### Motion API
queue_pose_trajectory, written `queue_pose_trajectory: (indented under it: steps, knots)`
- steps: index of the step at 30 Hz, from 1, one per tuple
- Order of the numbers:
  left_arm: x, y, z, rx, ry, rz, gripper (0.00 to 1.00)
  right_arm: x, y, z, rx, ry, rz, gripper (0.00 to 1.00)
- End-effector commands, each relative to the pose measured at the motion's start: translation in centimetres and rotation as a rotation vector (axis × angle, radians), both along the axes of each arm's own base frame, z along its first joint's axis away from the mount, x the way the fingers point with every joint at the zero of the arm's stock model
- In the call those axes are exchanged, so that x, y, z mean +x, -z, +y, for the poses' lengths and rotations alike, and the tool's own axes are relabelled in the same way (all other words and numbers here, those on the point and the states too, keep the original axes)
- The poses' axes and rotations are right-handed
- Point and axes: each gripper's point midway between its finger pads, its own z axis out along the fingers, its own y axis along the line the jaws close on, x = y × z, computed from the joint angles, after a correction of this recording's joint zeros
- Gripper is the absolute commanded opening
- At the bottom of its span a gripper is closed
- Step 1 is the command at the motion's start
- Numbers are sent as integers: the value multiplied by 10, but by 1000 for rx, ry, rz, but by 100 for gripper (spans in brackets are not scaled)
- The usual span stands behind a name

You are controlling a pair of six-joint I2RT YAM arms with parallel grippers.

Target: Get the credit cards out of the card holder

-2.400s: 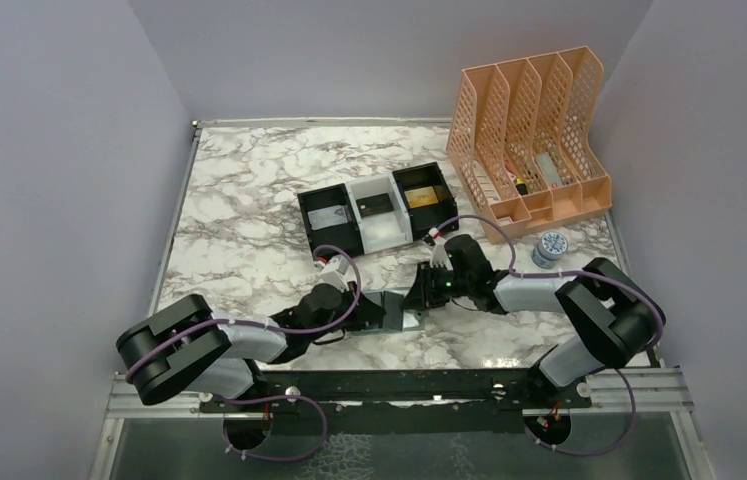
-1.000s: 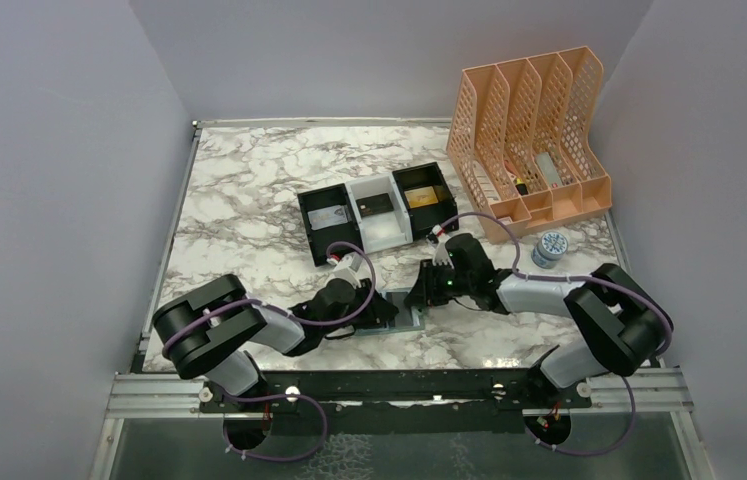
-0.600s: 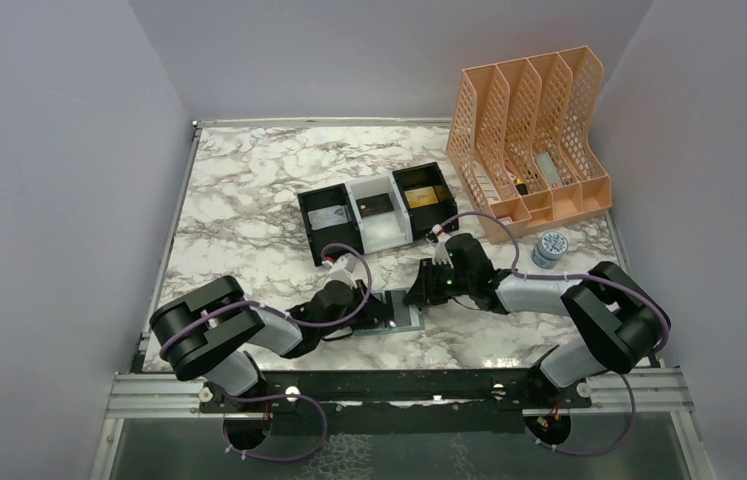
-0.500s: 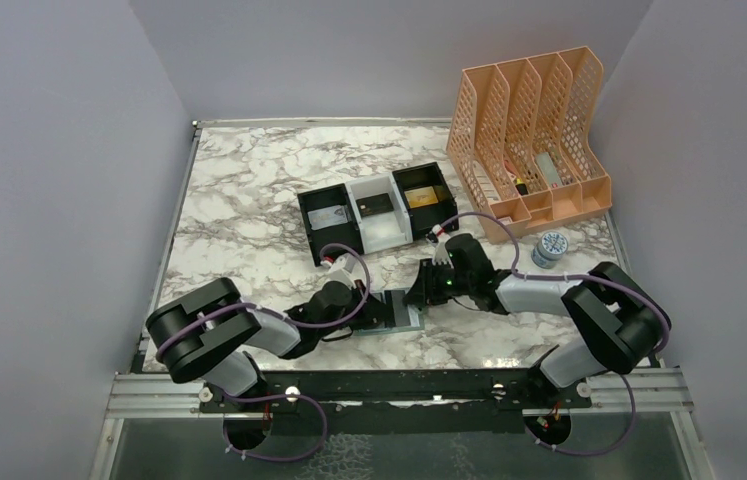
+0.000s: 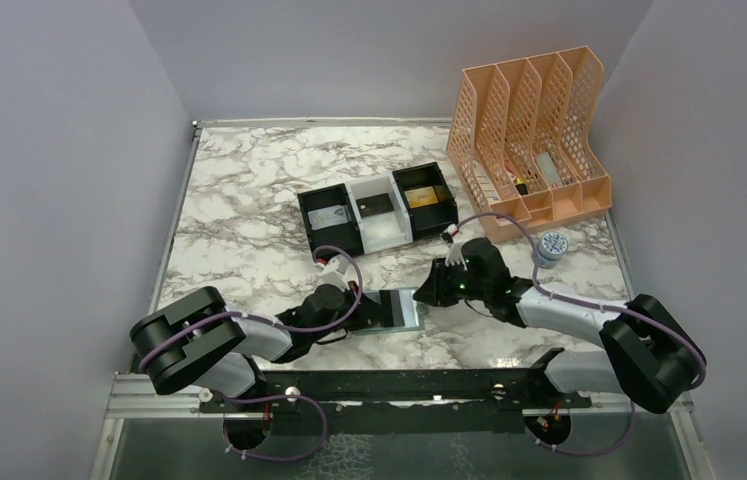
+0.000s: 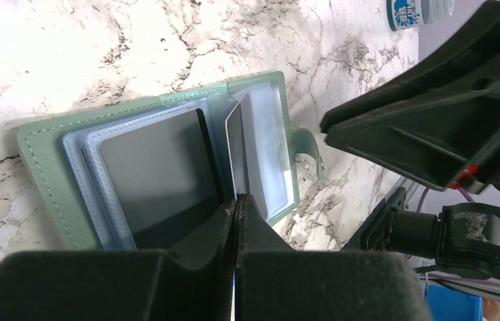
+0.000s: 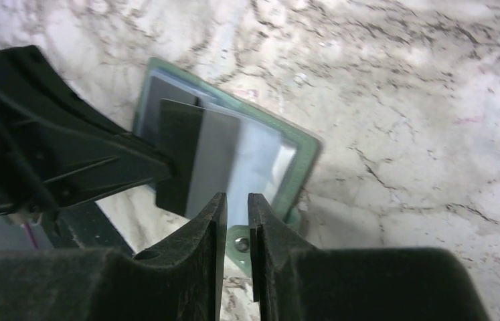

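The sage-green card holder (image 5: 396, 310) lies open on the marble table, its pale blue-grey pockets up (image 6: 39, 167) (image 7: 305, 155). My left gripper (image 5: 357, 305) (image 6: 237, 198) is shut on a dark credit card (image 6: 237, 144), seen edge-on. It holds the card (image 7: 181, 157) out over the holder's pockets. Another dark card (image 6: 160, 170) sits in the left pocket. My right gripper (image 5: 428, 290) (image 7: 233, 200) hovers at the holder's right edge above its closing tab (image 7: 241, 241). Its jaws stand a narrow gap apart with nothing between them.
A black-and-white three-compartment tray (image 5: 374, 215) with cards in it stands behind the holder. An orange file organiser (image 5: 529, 140) is at the back right, with a small blue-white tin (image 5: 552, 246) in front of it. Grey walls close in both sides.
My right gripper has risen a little, still at the holder's right edge. My left gripper has hardly moved and still holds the card.
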Motion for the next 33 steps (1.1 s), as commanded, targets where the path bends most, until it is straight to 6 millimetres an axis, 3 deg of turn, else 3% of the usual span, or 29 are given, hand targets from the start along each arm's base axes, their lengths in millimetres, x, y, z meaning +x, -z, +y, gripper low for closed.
queue_pose_trajectory:
  steps: [1,4,9,12,15,19,23,28,33]
  knots:
    - [-1,15,8,66,-8,6,0,-5,-31,18,160,-60,-62,19]
    - [0,15,7,68,-4,7,0,-9,-34,28,218,-92,-33,19]
    - [-1,14,5,66,4,8,0,-8,-5,31,145,-98,39,19]
    - [-1,14,4,64,10,9,0,-7,-2,36,175,-104,45,19]
    - [-1,12,1,57,17,10,3,-11,10,39,158,-132,85,19]
    - [0,10,-1,47,11,11,14,-8,33,26,62,-74,119,19]
    - [1,9,-4,44,17,13,19,-8,36,26,53,-74,122,19]
    - [0,6,-15,15,53,16,19,-8,43,25,44,-66,142,19]
    - [-1,9,-9,14,31,22,10,-7,44,22,24,-51,141,19]
